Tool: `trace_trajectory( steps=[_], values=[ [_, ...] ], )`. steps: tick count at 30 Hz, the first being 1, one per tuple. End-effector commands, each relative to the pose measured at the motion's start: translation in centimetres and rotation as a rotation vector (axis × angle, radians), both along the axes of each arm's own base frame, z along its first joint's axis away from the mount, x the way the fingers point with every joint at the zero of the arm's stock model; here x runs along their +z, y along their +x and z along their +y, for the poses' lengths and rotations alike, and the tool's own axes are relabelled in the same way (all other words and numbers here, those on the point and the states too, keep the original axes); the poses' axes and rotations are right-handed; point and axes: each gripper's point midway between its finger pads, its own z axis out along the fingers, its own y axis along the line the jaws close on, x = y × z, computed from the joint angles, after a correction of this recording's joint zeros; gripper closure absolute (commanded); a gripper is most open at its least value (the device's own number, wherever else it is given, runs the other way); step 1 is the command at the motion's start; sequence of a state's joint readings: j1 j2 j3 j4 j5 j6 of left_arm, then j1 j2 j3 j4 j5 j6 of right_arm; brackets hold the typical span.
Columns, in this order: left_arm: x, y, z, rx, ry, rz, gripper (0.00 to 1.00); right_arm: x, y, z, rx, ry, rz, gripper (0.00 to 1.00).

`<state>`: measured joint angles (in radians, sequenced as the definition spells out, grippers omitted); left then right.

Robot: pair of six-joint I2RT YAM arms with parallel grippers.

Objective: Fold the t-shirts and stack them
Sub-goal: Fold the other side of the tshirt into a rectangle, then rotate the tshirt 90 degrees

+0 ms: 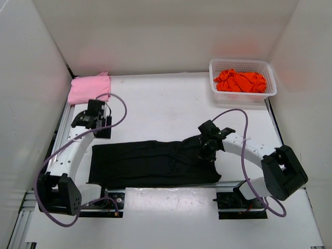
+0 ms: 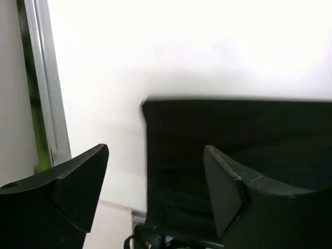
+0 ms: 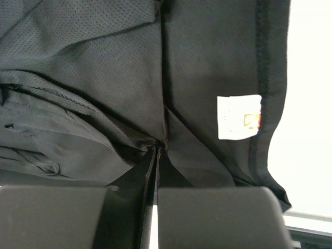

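— While our left hand hung wide open with nothing in it, which way did the black t-shirt lie from it?

— Toward our bases and off to the right. In that wrist view the shirt's straight left edge ran up between the fingers, so we placed the hand just off that end, above the surface.

— And our right hand?

— Shut tight. Creases in the cloth ran together at its closed tips, beside a white label. We judged that it had a pinch of the rumpled right end.

— So the long axis?

— It ran left to right along the near edge of the surface, as a long flat band. Our left hand was nearer the flat end, and our right hand was on the bunched one.

— Which end was the collar?

— We could not tell. The label lay at the right end, and that was all we had.

— And the others?

— The pink t-shirt lay folded in the far left corner, just beyond our left hand. The orange t-shirt sat heaped in the white basket at the far right, well apart from both hands.

— What did the next move turn on?

— We judged it turned on our left hand coming down on that left edge, so that one end could fold over the other along the axis.
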<state>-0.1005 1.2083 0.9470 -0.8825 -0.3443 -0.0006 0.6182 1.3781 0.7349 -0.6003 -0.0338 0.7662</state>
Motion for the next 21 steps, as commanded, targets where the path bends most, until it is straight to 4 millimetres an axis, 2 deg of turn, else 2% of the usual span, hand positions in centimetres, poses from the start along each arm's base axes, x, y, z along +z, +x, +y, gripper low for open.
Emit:
trace_trajectory(
  steps=[1, 2, 3, 5, 6, 8, 9, 10, 11, 12, 13, 16, 19, 21],
  values=[
    [6.3, 2.7, -6.3, -0.202, -0.139, -0.124, 0.17, -0.5, 0.1, 0.9, 0.030, 0.029, 0.008, 1.00],
    [6.7, 2.8, -9.1, -0.291, -0.197, -0.108, 0.18, -0.6, -0.2, 1.1, 0.036, 0.039, 0.026, 1.00],
    [7.2, 2.7, -13.7, -0.433, -0.224, -0.079, 0.18, -0.8, -0.1, 1.3, 0.048, 0.045, 0.028, 1.00],
    [6.5, 1.1, -19.1, -0.602, -0.285, 0.006, 0.18, -0.9, 0.1, 1.4, 0.052, 0.057, 0.029, 1.00],
    [5.5, -0.4, -23.1, -0.725, -0.299, 0.071, 0.18, -1.3, 0.2, 1.2, 0.040, 0.064, 0.042, 1.00],
    [4.3, -2.3, -27.5, -0.852, -0.368, 0.144, 0.18, -1.9, 0.2, 1.1, 0.023, 0.084, 0.056, 1.00],
    [2.4, -3.4, -29.9, -0.909, -0.377, 0.216, 0.19, -2.2, 0.2, 0.7, 0.005, 0.093, 0.067, 1.00],
    [2.3, -3.4, -31.5, -0.939, -0.411, 0.232, 0.21, -2.1, 0.4, 0.8, -0.001, 0.106, 0.065, 1.00],
    [1.7, -3.5, -32.6, -0.953, -0.443, 0.262, 0.25, -2.2, -0.1, 0.9, -0.008, 0.122, 0.084, 1.00],
    [1.2, -4.0, -34.4, -0.990, -0.504, 0.288, 0.26, -2.2, 0.4, 0.9, -0.029, 0.130, 0.076, 1.00],
    [-0.3, -3.6, -35.2, -0.990, -0.512, 0.320, 0.27, -2.4, 0.0, 0.8, -0.027, 0.134, 0.090, 1.00],
    [-2.0, -3.1, -37.4, -1.016, -0.545, 0.330, 0.29, -2.4, 0.3, 0.8, -0.036, 0.139, 0.082, 1.00],
    [-3.3, -3.3, -38.3, -1.032, -0.525, 0.343, 0.31, -2.1, 0.3, 1.0, -0.032, 0.152, 0.080, 1.00],
    [-4.4, -2.7, -38.8, -1.028, -0.514, 0.339, 0.33, -2.1, 0.3, 1.0, -0.032, 0.152, 0.080, 1.00]
  ],
)
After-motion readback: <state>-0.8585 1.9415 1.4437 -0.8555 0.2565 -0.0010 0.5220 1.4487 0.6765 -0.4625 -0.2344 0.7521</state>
